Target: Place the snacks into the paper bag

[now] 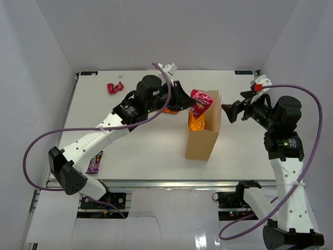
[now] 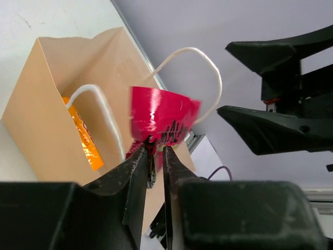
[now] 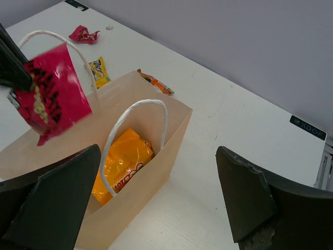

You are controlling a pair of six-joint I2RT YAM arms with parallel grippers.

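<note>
Top view: pink-red packet (image 1: 200,100) hangs over the mouth of the paper bag (image 1: 202,143), right at the left gripper's (image 1: 190,105) tips. The right gripper (image 1: 232,112) sits beside the bag, spread wide.

Left wrist: fingers barely parted at the packet's lower edge; I can't tell whether they pinch it.

Right wrist: orange chip bag (image 3: 125,161) lies inside the bag. I judge the packet light, crinkly and slippery, best pinched at a sealed edge.

Left end effector (image 2: 157,147) narrowly parted, right end effector (image 1: 228,113) — wide apart
</note>
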